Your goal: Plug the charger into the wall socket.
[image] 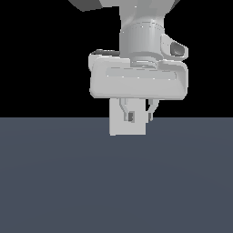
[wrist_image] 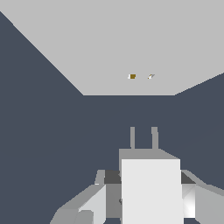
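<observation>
In the wrist view my gripper (wrist_image: 149,178) is shut on the charger (wrist_image: 151,197), an off-white block held between the two fingers. Its two prongs (wrist_image: 143,137) point toward the wall socket (wrist_image: 122,39), a pale grey panel with two small holes (wrist_image: 132,76). The prongs stand apart from the panel, roughly in line with the holes. In the exterior view my gripper (image: 140,117) hangs low over the floor in front of the socket panel (image: 116,125). There the charger blends with the panel and I cannot make it out.
A flat dark blue-grey floor (image: 113,182) spreads around the panel. The background above it is black. The arm's wrist and hand body (image: 139,82) cover the panel's upper part in the exterior view.
</observation>
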{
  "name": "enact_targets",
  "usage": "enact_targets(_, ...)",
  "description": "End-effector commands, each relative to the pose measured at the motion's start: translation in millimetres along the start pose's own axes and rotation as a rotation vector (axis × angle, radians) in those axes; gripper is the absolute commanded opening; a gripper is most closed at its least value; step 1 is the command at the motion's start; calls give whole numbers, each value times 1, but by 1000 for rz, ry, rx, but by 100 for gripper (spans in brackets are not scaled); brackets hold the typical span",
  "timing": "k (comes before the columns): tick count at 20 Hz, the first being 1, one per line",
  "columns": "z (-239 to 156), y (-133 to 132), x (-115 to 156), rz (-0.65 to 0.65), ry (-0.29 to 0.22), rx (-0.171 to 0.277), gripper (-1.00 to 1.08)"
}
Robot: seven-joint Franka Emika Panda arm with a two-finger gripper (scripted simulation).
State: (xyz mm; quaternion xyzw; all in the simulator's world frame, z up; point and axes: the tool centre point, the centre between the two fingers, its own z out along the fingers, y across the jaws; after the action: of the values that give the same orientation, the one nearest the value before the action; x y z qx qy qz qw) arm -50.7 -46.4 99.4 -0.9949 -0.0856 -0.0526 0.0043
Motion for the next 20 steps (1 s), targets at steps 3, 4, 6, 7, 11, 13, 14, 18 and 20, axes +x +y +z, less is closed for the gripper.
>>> enact_targets(3,0,0,4,0,0,0,-100)
enact_targets(4,1,0,7,-1,0,0,-100)
enact_targets(6,1,0,12,-1,0,0,-100)
enact_targets(7,1,0,15,-1,0,0,-100)
enact_targets(11,3,-1,31,-3,0,0,-100)
enact_targets(13,4,-1,38,-3,0,0,-100)
enact_targets(14,4,-1,40,-4,0,0,-100)
enact_targets(18,5,-1,48,-5,0,1,-100)
enact_targets(20,5,-1,50,-5,0,1,-100)
